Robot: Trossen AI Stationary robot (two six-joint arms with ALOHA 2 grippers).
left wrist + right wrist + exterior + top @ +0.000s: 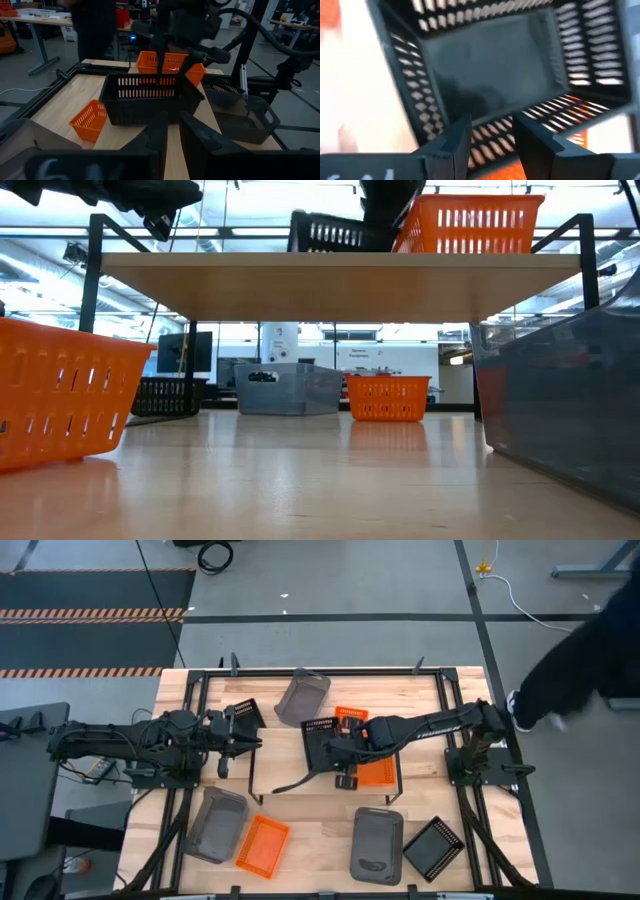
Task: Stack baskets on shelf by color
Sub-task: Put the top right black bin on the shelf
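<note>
On the left side of the table, the left gripper [240, 735] hangs just off the shelf's [275, 755] left edge with its fingers [159, 135] nearly pressed together and nothing between them, so that arm looks parked. There's a black basket [245, 716] right by it, plus a grey basket [217, 824] and an orange basket [262, 846] down near the front edge. Moving right onto the shelf, the black perforated basket [320, 738] sits on the board, and the right gripper [335, 747] is directly over it, fingers [451, 142] slightly spread around what looks like its near wall, though I can't tell if it's actually pinching. An orange basket [372, 768] sits right beside it on the far side from the left arm. So the right arm is clearly the closer one, and the basket lies straight ahead of its claw. Further right, another grey basket [377, 845] and black basket [433, 849] wait on the table.
</note>
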